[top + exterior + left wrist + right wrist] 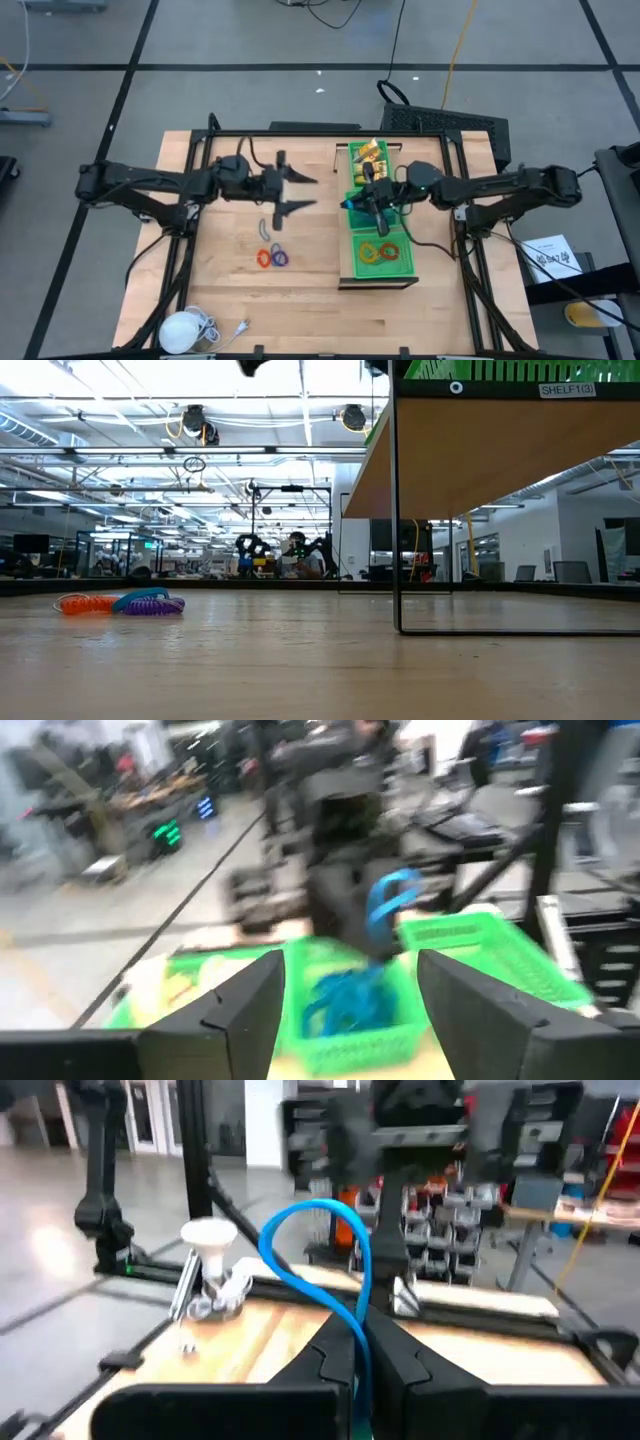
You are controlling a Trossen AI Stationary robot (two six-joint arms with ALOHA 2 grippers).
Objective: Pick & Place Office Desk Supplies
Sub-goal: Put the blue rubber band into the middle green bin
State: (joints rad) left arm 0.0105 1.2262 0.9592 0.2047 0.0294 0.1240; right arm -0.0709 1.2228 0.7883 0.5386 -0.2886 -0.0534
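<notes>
The counter (300, 300) is seen from straight overhead and level from its surface; the green tray (352, 262) is shared by the overhead and left wrist views.

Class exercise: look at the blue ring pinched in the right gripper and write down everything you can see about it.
The blue ring is a thin, bright blue band that looks like flexible rubber. The right gripper is shut on its lower part, so the rest arches up as a loop beyond the fingertips. In the high view it sits above the green mesh tray, around the middle section, clear of the coloured rings lying in the tray. Only the gripper's fingers touch it.
</notes>
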